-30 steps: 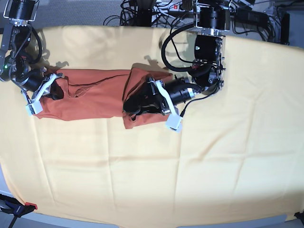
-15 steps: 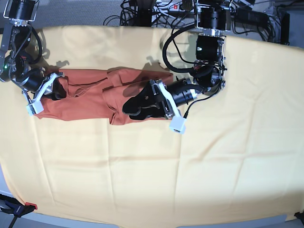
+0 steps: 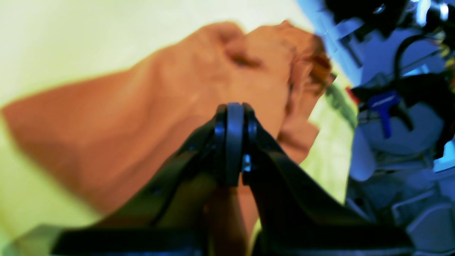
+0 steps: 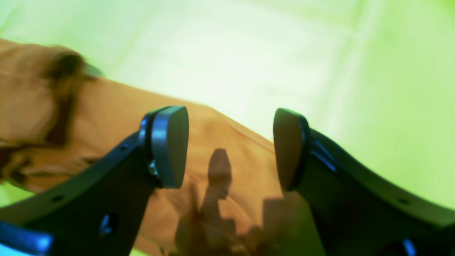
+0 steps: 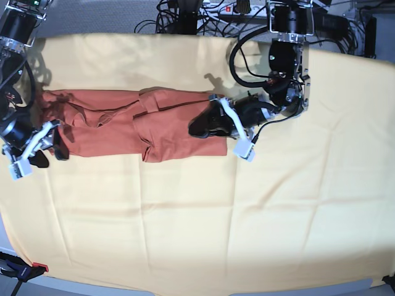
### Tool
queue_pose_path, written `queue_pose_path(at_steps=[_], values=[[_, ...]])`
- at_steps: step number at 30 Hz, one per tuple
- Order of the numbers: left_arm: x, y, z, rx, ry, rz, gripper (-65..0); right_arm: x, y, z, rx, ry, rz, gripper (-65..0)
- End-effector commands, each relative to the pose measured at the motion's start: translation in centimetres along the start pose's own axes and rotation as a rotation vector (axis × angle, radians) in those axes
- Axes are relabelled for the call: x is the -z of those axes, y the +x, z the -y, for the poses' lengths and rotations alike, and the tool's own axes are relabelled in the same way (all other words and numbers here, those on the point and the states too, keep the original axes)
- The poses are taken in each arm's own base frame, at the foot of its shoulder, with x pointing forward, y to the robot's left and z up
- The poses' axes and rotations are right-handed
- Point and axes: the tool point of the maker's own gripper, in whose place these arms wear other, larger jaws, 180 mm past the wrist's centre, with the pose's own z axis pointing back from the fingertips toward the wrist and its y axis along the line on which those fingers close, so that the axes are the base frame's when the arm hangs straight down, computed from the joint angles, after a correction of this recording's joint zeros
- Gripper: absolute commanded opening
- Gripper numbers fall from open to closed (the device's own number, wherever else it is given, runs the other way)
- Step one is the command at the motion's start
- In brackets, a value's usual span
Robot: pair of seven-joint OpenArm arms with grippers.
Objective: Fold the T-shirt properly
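The rust-orange short-sleeved fabric T-shirt point(image 5: 129, 120) lies as a long horizontal band on the pale yellow cloth point(image 5: 203, 228) that covers the surface, toward ten o'clock in the base view. A second ago its right-hand part was bunched under the left hand; now that part lies flatter, with a folded flap hanging toward six o'clock near the middle.

The left hand point(image 5: 199, 126) has drawn back toward three o'clock and now sits over the shirt's right edge. Its fingers point(image 3: 233, 142) are pressed together with no fabric between them in the wrist view; a second ago they stood partly apart.

The right hand point(image 5: 43, 151) has left the sleeve end that it pinched before and moved toward seven o'clock, still at the shirt's left end. Its fingers point(image 4: 170, 145) stand wide apart, holding nothing, with orange fabric below them.
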Motion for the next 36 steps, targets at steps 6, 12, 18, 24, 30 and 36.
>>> queue_pose_path(at_steps=[6, 12, 18, 24, 30, 36], values=[[-2.6, 1.4, -1.8, 0.070, 0.041, -0.005, -65.0, -4.4, -1.9, 5.1, 0.146, -0.188, -0.020, -24.5], [-5.0, 2.0, -3.0, 0.081, 0.056, -0.014, -65.0, -5.6, -6.7, 4.5, 0.324, -0.156, -0.052, -24.2], [-7.1, 2.1, -4.1, 0.097, 0.083, -0.045, -65.0, -3.6, -9.2, 1.9, 0.477, -0.008, -0.001, -24.2], [-8.8, 2.9, -5.5, 0.110, 0.134, -0.033, -65.0, -2.0, -12.0, 1.6, 0.607, 0.043, -0.004, -24.1], [-10.1, 4.0, -6.4, 0.109, 0.174, 0.006, -65.0, -0.7, -12.2, 1.4, 0.717, 0.110, 0.033, -24.2], [-10.3, 4.2, -6.6, 0.098, 0.188, 0.015, -65.0, -0.1, -12.1, -1.5, 0.719, 0.239, -0.039, -24.3]])
